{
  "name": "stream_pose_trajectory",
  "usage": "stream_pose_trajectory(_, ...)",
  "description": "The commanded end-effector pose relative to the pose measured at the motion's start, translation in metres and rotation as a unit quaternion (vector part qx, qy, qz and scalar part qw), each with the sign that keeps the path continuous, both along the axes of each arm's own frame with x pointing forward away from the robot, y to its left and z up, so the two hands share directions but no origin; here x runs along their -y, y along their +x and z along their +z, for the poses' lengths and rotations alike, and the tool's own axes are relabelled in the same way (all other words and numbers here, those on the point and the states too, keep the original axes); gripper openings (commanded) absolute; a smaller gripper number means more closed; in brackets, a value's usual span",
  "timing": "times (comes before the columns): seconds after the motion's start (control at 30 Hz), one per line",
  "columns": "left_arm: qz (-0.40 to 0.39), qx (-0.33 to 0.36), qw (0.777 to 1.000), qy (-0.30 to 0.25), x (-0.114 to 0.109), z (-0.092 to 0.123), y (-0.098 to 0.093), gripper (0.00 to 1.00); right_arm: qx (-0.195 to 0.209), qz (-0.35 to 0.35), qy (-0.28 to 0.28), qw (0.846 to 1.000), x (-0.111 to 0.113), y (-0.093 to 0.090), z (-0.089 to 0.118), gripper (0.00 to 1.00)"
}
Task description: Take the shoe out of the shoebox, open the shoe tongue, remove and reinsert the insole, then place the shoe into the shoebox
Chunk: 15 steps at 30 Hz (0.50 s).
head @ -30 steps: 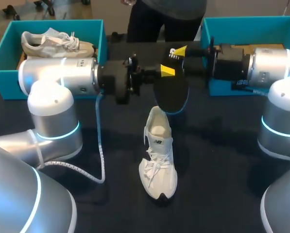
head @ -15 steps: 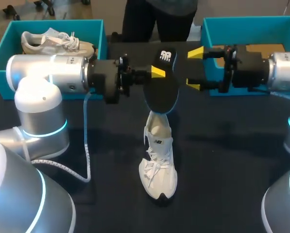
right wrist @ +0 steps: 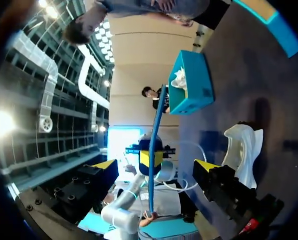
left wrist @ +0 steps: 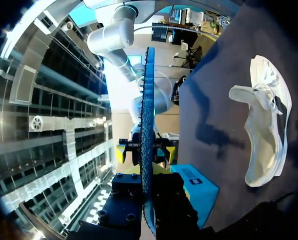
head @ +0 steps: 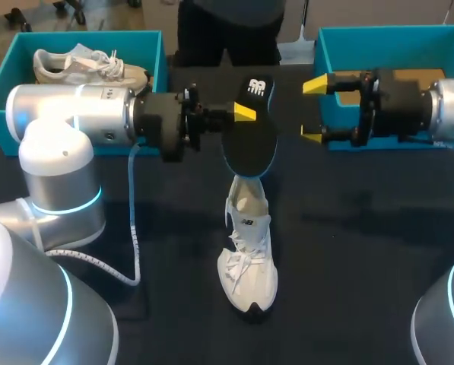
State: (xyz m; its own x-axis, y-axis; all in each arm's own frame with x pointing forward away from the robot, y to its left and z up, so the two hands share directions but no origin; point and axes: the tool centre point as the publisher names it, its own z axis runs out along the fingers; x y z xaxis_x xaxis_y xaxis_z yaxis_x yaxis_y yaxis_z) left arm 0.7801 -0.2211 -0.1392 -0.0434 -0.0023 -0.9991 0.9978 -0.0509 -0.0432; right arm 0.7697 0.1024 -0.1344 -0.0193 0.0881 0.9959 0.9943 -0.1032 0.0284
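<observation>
Two end effectors, one loaded: left end effector (head: 246,115) clamped on the black insole (head: 250,148), held flat above the counter (head: 363,251). Right end effector (head: 312,110) at the insole's 3 o'clock, fingers wide, empty, apart from it. White shoe (head: 248,255) sole-down at the insole's 6 o'clock, heel opening right under its near end. Looks like reinsertion: feed it toe-first into the opening, right pins the shoe or holds the tongue back, slow so it doesn't buckle.
</observation>
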Motion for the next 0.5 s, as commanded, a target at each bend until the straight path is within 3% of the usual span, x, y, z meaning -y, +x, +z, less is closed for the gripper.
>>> stream_pose_trajectory(0.03,0.001,0.001,1.000,-0.001,-0.0001,-0.0003,-0.0008,0.00,0.013,0.044,0.003,0.999,0.0254,-0.0041,-0.0043,1.00)
stream_pose_trajectory(0.5,0.001,0.001,1.000,-0.001,-0.0001,-0.0003,-0.0008,0.00,0.026,0.080,-0.002,0.996,0.0345,-0.0063,-0.0078,1.00)
